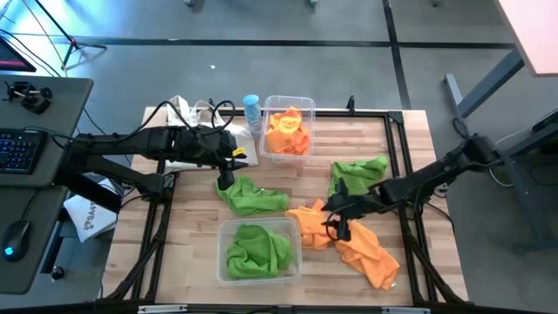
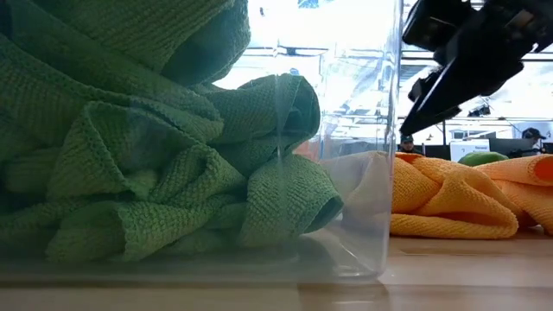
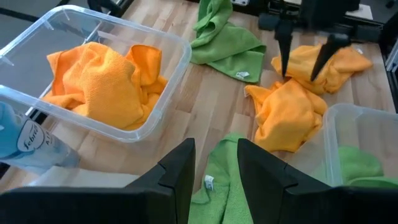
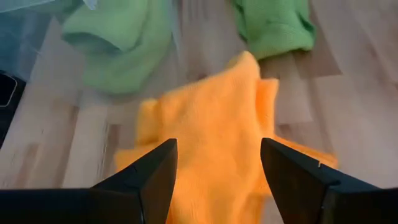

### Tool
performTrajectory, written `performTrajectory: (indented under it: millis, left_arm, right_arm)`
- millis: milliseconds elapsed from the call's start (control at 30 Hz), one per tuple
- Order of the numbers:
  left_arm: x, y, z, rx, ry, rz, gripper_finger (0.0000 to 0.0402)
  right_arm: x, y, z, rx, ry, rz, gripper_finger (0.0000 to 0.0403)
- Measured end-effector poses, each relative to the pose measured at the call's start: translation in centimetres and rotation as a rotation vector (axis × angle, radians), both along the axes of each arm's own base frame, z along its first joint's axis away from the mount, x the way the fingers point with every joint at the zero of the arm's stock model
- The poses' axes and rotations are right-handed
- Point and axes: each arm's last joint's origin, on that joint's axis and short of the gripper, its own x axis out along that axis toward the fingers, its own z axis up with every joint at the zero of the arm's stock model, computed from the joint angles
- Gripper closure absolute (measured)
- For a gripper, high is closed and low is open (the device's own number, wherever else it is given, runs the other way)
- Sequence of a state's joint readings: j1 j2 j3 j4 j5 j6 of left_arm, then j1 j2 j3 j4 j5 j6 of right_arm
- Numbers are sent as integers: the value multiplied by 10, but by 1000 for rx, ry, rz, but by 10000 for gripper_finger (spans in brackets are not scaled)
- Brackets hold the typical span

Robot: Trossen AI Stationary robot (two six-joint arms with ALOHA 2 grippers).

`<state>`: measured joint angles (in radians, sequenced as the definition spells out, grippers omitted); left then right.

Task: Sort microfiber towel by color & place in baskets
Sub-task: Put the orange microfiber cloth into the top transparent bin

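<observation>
Two clear baskets stand on the wooden table. The far basket holds orange towels; the near basket holds green towels. Loose on the table lie a green towel, a second green towel, an orange towel and another orange towel. My left gripper is open over the left end of the first green towel. My right gripper is open wide, just above the orange towel beside the near basket. My left gripper is held still, pointing down at a slant at the end of the green towel, and the cloth shows between its open fingers. Whether the fingers touch the cloth I cannot tell.
A blue-capped spray bottle and a white bag stand at the table's far left, by the far basket. A desk with a keyboard and a mouse lies left of the table. Bare wood shows at the far right.
</observation>
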<state>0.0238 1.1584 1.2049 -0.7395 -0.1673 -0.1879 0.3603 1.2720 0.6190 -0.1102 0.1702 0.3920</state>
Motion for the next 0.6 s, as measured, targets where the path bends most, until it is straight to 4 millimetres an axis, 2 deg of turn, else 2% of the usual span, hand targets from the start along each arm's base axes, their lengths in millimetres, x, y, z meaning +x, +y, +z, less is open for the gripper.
performTrajectory:
  millis: [433,600]
  left_arm:
    - [0,0,0,63,16,-52,291]
    - [0,0,0,72,18,-60,291]
  right_arm:
    - [48,16,-41,-133,217,64,175]
    - [63,23,-57,-129,322,92,199]
